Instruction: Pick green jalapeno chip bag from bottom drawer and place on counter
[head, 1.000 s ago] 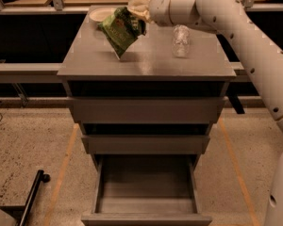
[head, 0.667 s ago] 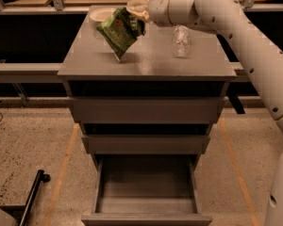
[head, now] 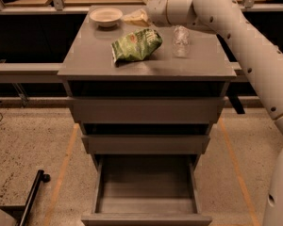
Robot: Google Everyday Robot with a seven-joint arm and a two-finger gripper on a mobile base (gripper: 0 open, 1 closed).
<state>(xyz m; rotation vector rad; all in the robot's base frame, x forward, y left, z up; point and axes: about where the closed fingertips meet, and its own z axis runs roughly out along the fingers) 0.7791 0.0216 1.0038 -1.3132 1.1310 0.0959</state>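
Note:
The green jalapeno chip bag (head: 136, 45) lies on its side on the counter (head: 94, 55), near the middle. My gripper (head: 138, 5) is above the counter's back edge, just behind the bag and apart from it. Its pale fingers (head: 133, 17) are spread open and hold nothing. The bottom drawer (head: 146, 187) is pulled out below the cabinet, and its tray shows nothing inside.
A white bowl (head: 105, 17) stands at the counter's back left. A clear plastic bottle (head: 180, 40) lies to the right of the bag. The two upper drawers (head: 146, 109) stick out slightly. A dark bar (head: 30, 197) lies on the floor at the left.
The bag hung from my gripper above the counter before. Now it lies flat on the counter, and the gripper has let go.

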